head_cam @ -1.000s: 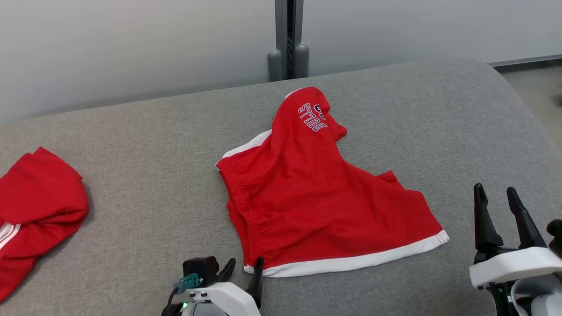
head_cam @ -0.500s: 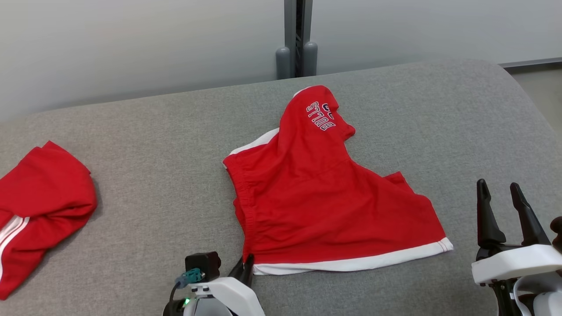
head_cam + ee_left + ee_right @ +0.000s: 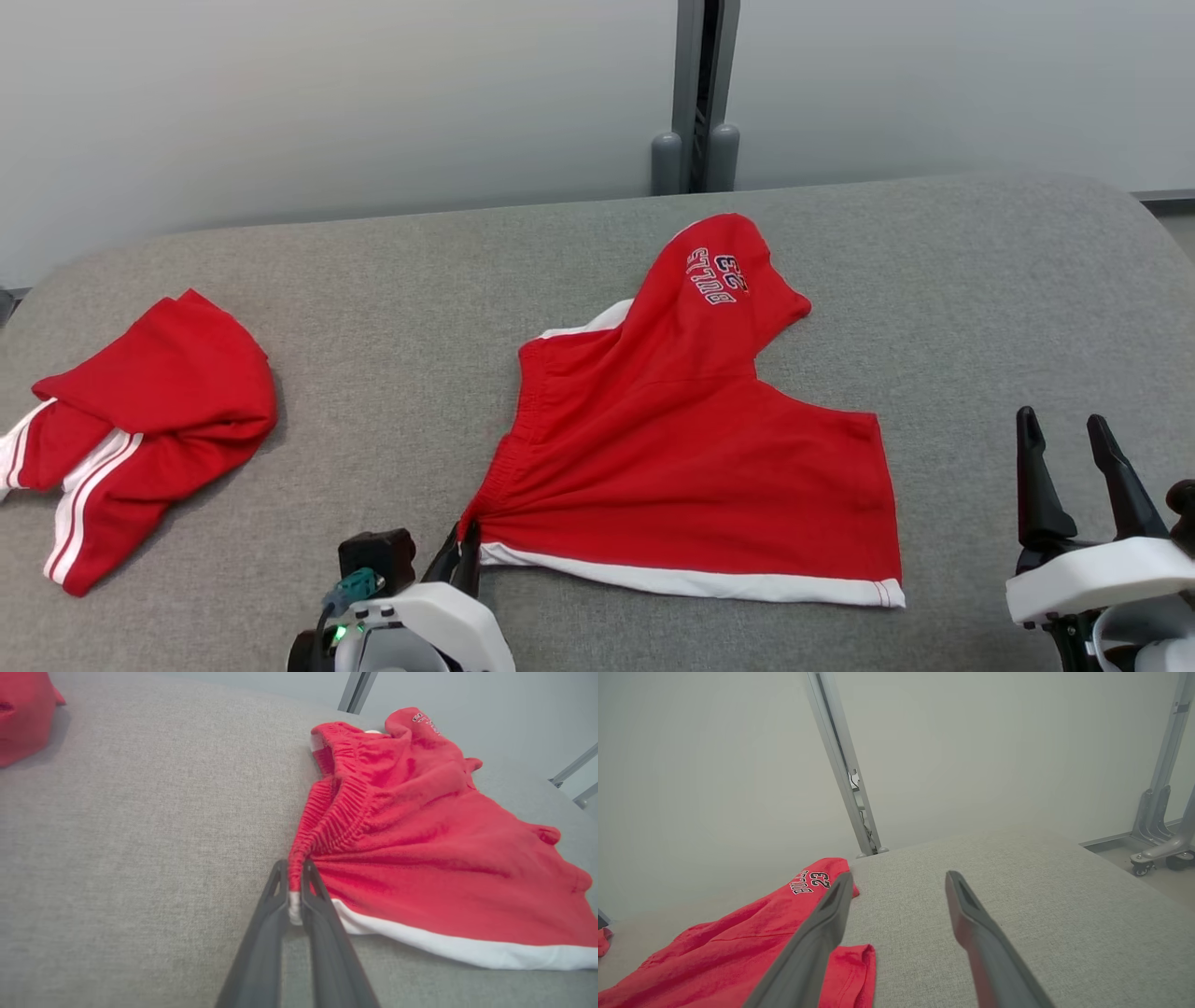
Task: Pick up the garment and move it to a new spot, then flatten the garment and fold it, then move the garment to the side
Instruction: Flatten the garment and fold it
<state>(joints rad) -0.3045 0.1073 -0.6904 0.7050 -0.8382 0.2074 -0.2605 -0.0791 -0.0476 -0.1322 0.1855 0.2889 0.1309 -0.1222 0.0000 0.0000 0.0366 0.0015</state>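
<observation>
The left end effector (image 3: pixel 464 543) was clamped on the near left corner of the garment (image 3: pixel 691 448), its two dark fingers pressed together on the cloth where the gathered elastic edge met the white hem band. In the left wrist view a bit of white trim and red cloth stood pinched between those fingers, and creases fanned out from the held corner across the red fabric. The garment, red with a white band along its near edge, lay on the grey surface (image 3: pixel 373 327), a little right of the middle in the head view. Its far part rose in a rounded fold that bore the lettering "BULLS 23". The rest lay mostly flat, with the white band running from the held corner to the near right corner. The right end effector (image 3: pixel 1061 420) was at the lower right of the head view, its fingers apart and holding nothing, off to the right of the garment and not touching it. A second red piece (image 3: pixel 149 411) with white stripes lay bunched at the left end of the surface, well apart from the garment. A grey post (image 3: pixel 695 93) stood behind the surface against a pale wall.
</observation>
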